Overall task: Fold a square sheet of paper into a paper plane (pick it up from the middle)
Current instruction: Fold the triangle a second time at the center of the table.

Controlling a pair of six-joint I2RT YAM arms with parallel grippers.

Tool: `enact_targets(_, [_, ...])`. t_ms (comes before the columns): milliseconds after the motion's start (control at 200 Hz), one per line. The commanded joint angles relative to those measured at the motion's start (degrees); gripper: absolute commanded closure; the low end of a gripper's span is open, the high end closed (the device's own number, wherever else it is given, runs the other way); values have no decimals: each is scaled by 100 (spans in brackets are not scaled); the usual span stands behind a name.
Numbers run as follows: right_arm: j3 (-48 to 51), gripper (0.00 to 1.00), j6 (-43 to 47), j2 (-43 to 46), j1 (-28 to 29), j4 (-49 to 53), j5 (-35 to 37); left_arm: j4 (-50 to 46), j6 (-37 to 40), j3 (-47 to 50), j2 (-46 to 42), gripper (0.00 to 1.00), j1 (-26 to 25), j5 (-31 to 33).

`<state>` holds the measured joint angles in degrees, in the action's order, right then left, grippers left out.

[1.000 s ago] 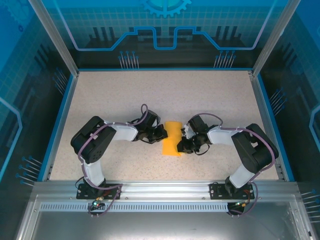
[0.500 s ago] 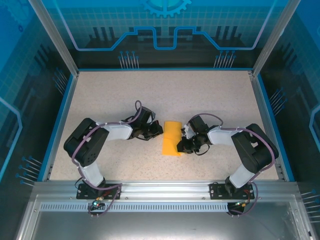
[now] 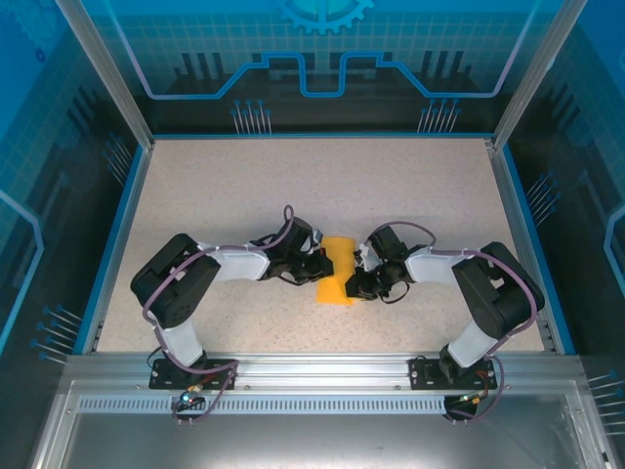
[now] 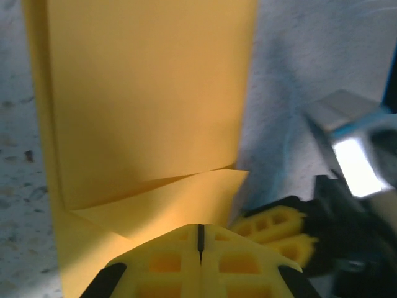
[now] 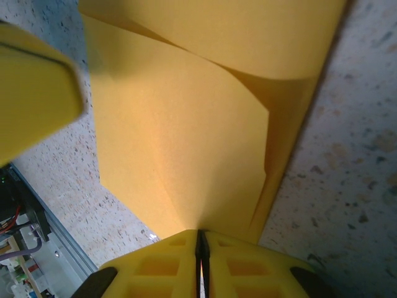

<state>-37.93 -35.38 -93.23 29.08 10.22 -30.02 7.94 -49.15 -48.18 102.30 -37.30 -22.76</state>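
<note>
Where left fingers (image 4: 161, 267) and right fingers (image 5: 155, 267) meet, one sheet (image 3: 340, 254) lies.

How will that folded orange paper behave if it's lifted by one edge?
Probably floppy: the folded sheet looks thin, and one flap curls up off it. Likely light, so a push may slide it across the table.

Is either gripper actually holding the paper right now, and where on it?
The right gripper looks slightly open at the paper sheet, perhaps pinching its right edge. The left gripper is shut at the opposite edge; a grip there cannot be told.
</note>
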Motion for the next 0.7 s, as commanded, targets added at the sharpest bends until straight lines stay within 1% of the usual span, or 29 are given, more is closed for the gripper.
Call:
enact_targets(0, [61,87,-35,123,-17,303,206,-144,107,-22,195,100,12,70])
enact_targets(140, [-193,85,-86,455,172,496,259,-293,128,-7,264,100,21,220])
enact_targets(260, [-407,85,-217,443,351,474,350,-267,122,1,255,100,18,237])
enact_targets(400, [-692,85,-320,129,517,374,415,-275,131,-7,295,100,21,211])
enact_targets(565, [-1089,86,-314,-444,666,334,418,-218,76,-16,319,100,25,182])
enact_targets(695, [-1085,86,-295,-717,668,340,566,-170,56,27,308,100,27,167])
